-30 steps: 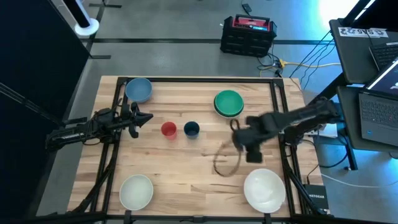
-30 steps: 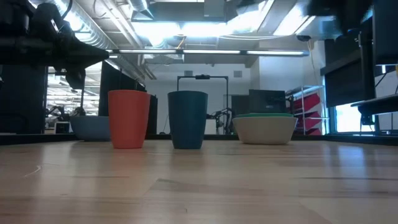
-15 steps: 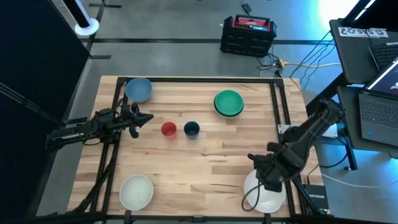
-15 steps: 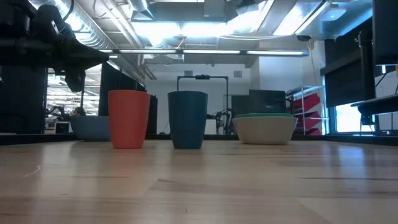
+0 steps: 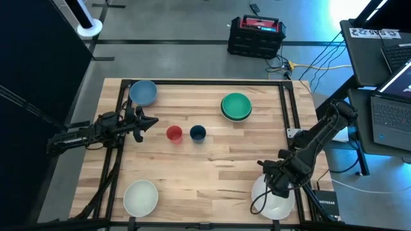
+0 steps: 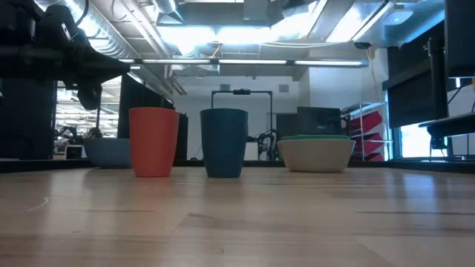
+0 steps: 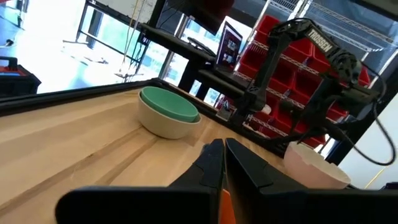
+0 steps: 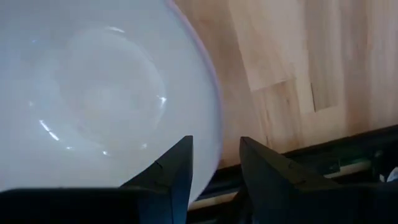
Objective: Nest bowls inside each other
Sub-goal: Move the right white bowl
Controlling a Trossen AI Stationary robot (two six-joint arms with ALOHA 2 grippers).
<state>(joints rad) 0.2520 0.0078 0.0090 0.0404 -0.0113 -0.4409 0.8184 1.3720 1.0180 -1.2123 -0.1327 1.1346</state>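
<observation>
Near the table's right front corner sits a white bowl (image 5: 275, 200) (image 8: 106, 99). My right gripper (image 5: 275, 185) (image 8: 215, 148) hangs over its rim, pointing down and open, one finger over the bowl's inside and one over the outside, apparently clear of it. A second white bowl (image 5: 140, 197) rests at the near left. A light blue bowl (image 5: 143, 93) is at the far left. A green bowl sits inside a pale one (image 5: 236, 106) (image 7: 168, 112). A red cup (image 5: 174, 133) (image 6: 154, 141) and a navy one (image 5: 198, 133) (image 6: 224, 142) stand mid-table. My left gripper (image 5: 146, 122) (image 7: 222, 163) waits shut at the left edge.
Black frame rails (image 5: 288, 128) run along the table's left and right sides, and the right rail passes close to the white bowl (image 8: 298, 162). Beyond the table are a red and black box (image 5: 257, 35) and laptops (image 5: 392, 109). Bare wood lies between the cups and the near edge.
My right gripper has swung from the table's right middle toward the near edge and come down over the white bowl at the near right, turning about its own axis on the way. Most of the travel came early; it has slowed in the last half second.
</observation>
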